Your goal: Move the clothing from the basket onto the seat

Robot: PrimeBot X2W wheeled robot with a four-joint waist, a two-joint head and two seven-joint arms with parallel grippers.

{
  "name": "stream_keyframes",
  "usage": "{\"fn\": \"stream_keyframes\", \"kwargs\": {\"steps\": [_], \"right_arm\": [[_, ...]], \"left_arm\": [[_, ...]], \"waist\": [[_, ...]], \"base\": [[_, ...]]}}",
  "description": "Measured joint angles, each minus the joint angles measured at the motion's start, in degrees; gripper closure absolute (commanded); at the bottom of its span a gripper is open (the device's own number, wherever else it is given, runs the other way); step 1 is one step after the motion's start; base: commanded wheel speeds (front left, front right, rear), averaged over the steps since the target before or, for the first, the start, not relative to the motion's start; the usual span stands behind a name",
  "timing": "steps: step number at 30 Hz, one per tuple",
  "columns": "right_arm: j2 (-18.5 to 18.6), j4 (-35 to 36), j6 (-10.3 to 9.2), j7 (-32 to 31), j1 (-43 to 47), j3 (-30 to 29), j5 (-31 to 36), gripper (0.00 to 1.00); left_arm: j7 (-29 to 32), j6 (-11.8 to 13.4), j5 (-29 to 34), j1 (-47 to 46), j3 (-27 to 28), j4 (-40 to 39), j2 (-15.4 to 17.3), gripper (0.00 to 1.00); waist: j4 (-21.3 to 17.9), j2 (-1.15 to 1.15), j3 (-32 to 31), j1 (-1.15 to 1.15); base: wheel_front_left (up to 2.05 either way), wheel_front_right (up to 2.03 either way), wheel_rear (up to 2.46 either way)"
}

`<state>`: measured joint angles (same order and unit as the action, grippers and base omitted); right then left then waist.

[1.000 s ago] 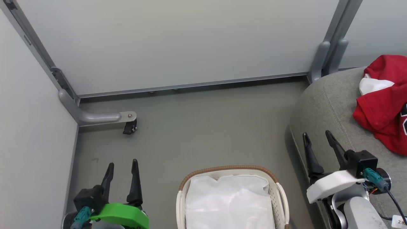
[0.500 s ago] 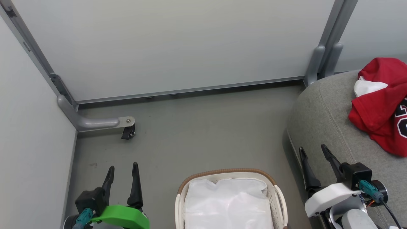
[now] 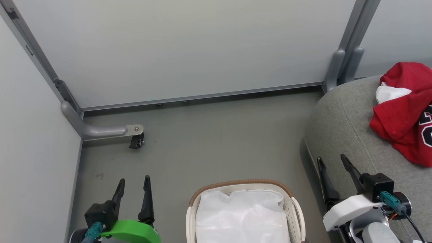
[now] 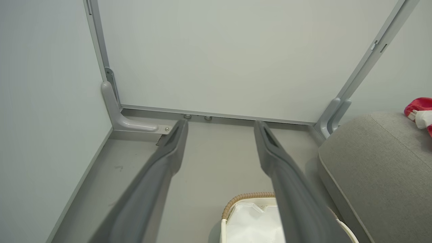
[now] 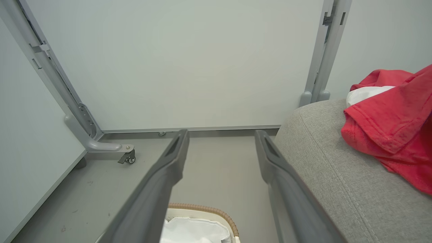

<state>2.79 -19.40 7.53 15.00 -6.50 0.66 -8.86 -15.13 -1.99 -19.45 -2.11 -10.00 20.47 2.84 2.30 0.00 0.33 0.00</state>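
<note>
The clothing point(image 3: 401, 118) lies on the seat point(image 3: 341, 128), far right; the basket point(image 3: 236, 184) shows just its liner point(image 3: 243, 216). My left gripper point(image 3: 134, 182) and right gripper point(image 3: 331, 160) sit released, empty. I judge the transfer done, with no further pick needed.

The clothing point(image 3: 401, 118) at the right edge is bright red, with a white patch near its top and black-and-white numbers against the frame's border. The seat point(image 3: 341, 135) under it is light grey woven fabric. At bottom centre, the basket point(image 3: 288, 211) is white with perforated sides and a brown woven-look rim; its liner point(image 3: 243, 219) is plain white. The floor point(image 3: 209, 141) is dull grey-green. The left claw point(image 3: 134, 180) has black fingers on a bright green mount, and the right claw point(image 3: 330, 158) has black fingers on a white one.
</note>
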Motion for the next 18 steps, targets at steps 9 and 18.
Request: {"fn": "stream_keyframes", "kwargs": {"steps": [9, 18], "right_arm": [[-0.5, -2.3, 0.0, -0.7, 1.3, -0.1, -0.9, 1.0], [-0.5, -1.8, 0.0, -3.4, 1.2, -1.0, -11.0, 1.0]], "left_arm": [[0.5, -0.3, -1.1, 0.6, 0.2, 2.3, -0.1, 1.0], [3.0, -0.8, -9.7, 0.6, 2.1, 1.7, -0.1, 1.0]], "waist": [[-0.2, 0.0, -0.2, 0.0], [-0.3, 0.0, -0.2, 0.0]], "base": [[0.0, 0.0, 0.0], [0.0, 0.0, 0.0]]}}
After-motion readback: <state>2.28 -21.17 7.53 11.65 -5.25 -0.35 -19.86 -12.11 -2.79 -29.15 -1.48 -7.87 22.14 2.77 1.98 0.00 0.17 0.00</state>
